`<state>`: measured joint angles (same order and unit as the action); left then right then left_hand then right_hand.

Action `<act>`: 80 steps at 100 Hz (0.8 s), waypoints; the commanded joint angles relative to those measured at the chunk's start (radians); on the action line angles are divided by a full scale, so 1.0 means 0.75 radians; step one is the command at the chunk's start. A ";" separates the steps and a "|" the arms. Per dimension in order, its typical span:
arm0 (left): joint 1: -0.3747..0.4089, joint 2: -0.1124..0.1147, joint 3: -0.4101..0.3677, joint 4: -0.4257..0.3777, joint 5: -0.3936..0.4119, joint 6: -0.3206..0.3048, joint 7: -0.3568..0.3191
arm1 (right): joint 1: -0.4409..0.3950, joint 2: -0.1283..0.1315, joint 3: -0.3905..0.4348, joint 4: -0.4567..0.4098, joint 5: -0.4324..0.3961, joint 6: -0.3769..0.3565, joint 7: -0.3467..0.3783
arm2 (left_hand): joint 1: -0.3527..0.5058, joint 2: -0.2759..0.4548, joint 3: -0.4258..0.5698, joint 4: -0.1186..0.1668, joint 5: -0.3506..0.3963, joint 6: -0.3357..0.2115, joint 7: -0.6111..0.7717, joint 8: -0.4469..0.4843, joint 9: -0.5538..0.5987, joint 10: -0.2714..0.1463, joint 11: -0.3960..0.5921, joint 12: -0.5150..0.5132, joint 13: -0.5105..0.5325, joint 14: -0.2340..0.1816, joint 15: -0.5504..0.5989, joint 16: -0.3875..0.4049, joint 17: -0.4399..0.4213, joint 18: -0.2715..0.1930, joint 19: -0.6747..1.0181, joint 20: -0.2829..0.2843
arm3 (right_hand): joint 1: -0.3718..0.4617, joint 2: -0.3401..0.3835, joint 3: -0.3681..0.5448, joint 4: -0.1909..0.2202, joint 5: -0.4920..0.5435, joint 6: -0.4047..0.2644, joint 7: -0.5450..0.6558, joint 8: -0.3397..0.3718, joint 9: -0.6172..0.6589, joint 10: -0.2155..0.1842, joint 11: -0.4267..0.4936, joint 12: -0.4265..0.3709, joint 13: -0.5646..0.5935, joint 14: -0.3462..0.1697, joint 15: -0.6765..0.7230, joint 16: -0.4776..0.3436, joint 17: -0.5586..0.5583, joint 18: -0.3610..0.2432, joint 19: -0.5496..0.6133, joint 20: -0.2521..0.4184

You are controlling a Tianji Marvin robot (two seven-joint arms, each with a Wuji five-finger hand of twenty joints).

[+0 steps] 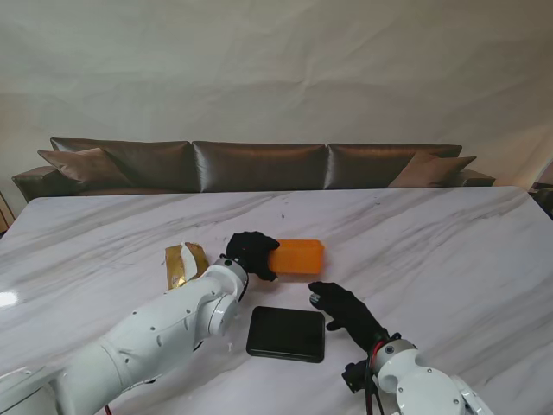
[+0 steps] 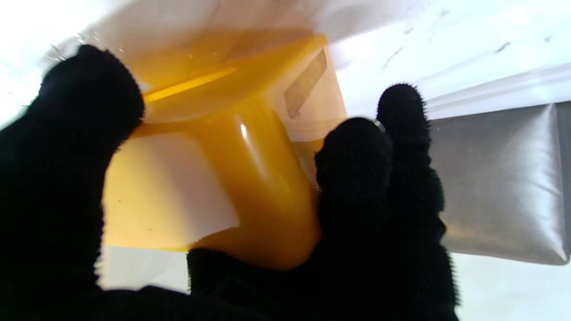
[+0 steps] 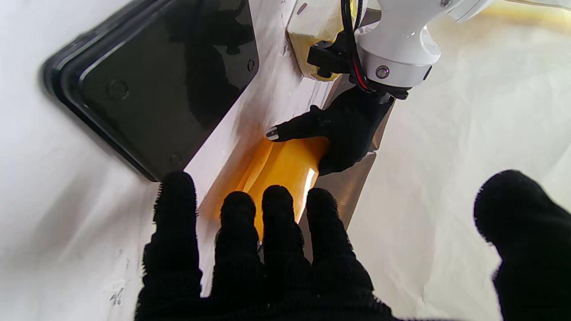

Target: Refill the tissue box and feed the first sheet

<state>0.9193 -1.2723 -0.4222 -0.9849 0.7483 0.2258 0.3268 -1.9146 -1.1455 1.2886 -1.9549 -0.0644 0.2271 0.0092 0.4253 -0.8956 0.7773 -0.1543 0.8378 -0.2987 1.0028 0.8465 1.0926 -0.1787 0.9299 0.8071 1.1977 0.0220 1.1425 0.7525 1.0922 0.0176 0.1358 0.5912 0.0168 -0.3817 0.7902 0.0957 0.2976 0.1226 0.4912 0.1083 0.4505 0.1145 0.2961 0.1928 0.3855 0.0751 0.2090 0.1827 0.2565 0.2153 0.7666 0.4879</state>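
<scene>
Gripping one end of the orange tissue box (image 1: 298,256) mid-desk, your left hand (image 1: 251,252) is pinning it for handling, while your right hand (image 1: 344,309) is hovering empty, fingers spread, between it and the black tray (image 1: 286,333) nearer to you.

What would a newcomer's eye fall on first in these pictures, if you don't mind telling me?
Most likely the bright orange tissue box at the middle of the marble table, with the black-gloved left hand closed on its left end. Next, the flat black lid lying nearer to me, and the right hand spread open just to its right, holding nothing. A gold-wrapped pack of tissues lies left of the box.
</scene>
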 commanded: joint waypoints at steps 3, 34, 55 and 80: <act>0.041 0.014 0.004 -0.020 -0.003 0.004 -0.066 | -0.004 -0.003 -0.001 0.006 0.002 -0.003 0.021 | 0.046 0.062 0.054 0.010 0.020 0.041 -0.039 -0.106 0.040 0.149 -0.038 -0.058 0.094 0.058 -0.054 -0.027 0.016 -0.477 2.443 -0.010 | -0.005 0.019 -0.021 -0.036 0.000 0.006 0.004 0.009 0.002 0.012 0.022 0.018 0.001 -0.003 0.021 0.012 -0.005 0.002 0.025 -0.006; 0.066 0.036 -0.018 -0.090 -0.019 0.016 -0.143 | -0.004 -0.003 -0.001 0.009 0.007 -0.001 0.025 | 0.052 0.097 0.031 0.024 0.002 0.068 -0.103 -0.298 0.001 0.157 -0.132 -0.183 0.091 0.065 -0.147 -0.044 0.012 -0.469 2.416 -0.026 | -0.004 0.021 -0.021 -0.038 -0.002 0.006 0.003 0.008 -0.002 0.014 0.021 0.017 -0.003 -0.002 0.019 0.011 -0.006 0.000 0.024 -0.007; 0.091 0.048 -0.055 -0.134 -0.026 0.009 -0.155 | -0.003 -0.002 0.000 0.006 0.007 0.005 0.027 | -0.081 0.208 -0.052 0.079 -0.147 0.082 -0.290 -0.345 -0.123 0.139 -0.217 -0.258 0.094 0.050 -0.145 -0.038 0.010 -0.501 2.384 -0.042 | -0.004 0.021 -0.022 -0.040 -0.004 0.003 0.003 0.008 -0.004 0.012 0.021 0.017 -0.004 -0.003 0.019 0.011 -0.007 -0.001 0.023 -0.006; 0.115 0.069 -0.100 -0.197 -0.009 0.011 -0.172 | -0.003 -0.001 0.000 -0.005 0.003 0.013 0.031 | -0.116 0.237 -0.148 0.058 -0.205 0.025 -0.475 -0.449 -0.099 0.108 -0.328 -0.372 0.099 0.054 -0.093 -0.065 0.012 -0.527 2.386 -0.032 | -0.004 0.022 -0.022 -0.041 -0.005 0.003 0.003 0.007 -0.005 0.012 0.020 0.017 -0.006 -0.004 0.019 0.011 -0.006 0.001 0.022 -0.006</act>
<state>1.0035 -1.2259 -0.4909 -1.1155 0.7355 0.2353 0.2137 -1.9140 -1.1452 1.2896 -1.9516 -0.0595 0.2318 0.0175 0.3678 -0.7422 0.6890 -0.1227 0.7148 -0.2450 0.6744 0.5412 1.0139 -0.0886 0.7314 0.5647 1.1977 0.0115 1.0471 0.7223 1.0922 0.0092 0.1337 0.5668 0.0169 -0.3816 0.7902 0.0956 0.2976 0.1235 0.4912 0.1083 0.4505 0.1146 0.2961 0.1928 0.3856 0.0751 0.2090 0.1827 0.2559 0.2153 0.7666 0.4878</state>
